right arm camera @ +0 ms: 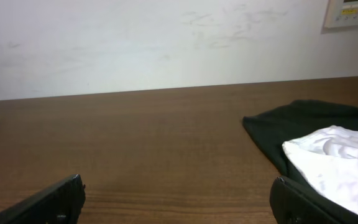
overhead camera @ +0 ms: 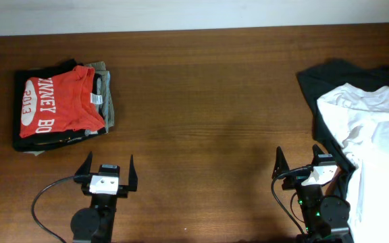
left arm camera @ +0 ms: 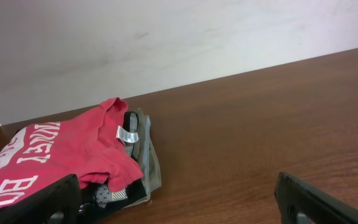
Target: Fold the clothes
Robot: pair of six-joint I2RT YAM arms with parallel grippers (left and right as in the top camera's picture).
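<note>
The orange-red T-shirt (overhead camera: 59, 101) with white lettering lies folded on top of a stack of dark and grey folded garments (overhead camera: 107, 94) at the far left of the table. It also shows in the left wrist view (left arm camera: 55, 155), at the left. My left gripper (overhead camera: 107, 170) is open and empty near the table's front edge, below and right of the stack. My right gripper (overhead camera: 297, 162) is open and empty at the front right, its right finger beside the dark cloth.
A plain white shirt (overhead camera: 377, 135) lies crumpled over a black garment (overhead camera: 329, 77) at the right of the wooden table (overhead camera: 208, 101); both show in the right wrist view (right arm camera: 334, 155). A white wall (right arm camera: 166, 43) runs behind the table's far edge.
</note>
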